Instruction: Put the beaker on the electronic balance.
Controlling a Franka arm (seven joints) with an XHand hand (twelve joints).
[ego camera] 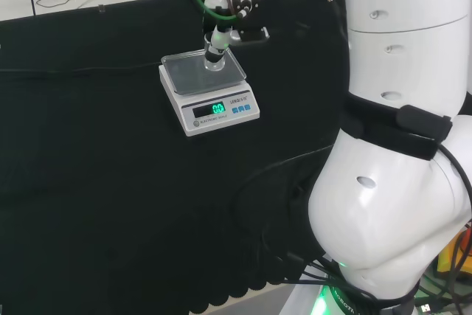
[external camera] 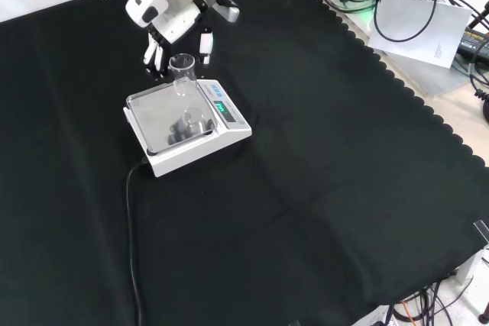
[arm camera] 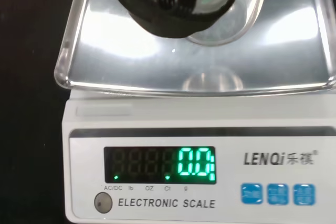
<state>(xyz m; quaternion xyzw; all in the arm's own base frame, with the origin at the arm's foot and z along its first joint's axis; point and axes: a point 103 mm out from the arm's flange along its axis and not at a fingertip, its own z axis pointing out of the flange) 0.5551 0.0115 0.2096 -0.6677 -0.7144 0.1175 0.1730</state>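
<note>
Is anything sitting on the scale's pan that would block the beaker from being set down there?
Nothing visible does. The hand holds the clear beaker just above the electronic balance's steel pan, and the pan's surface shows only reflections.

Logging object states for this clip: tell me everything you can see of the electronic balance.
The electronic balance is a small white box on the black cloth, topped by a shiny metal pan under what looks like a clear tray. Its sloped front carries a lit green display, a round grey button and three blue keys. A dark cable leads from it across the cloth. The hand holds a clear beaker over the pan; the beaker does not touch it yet.
</note>
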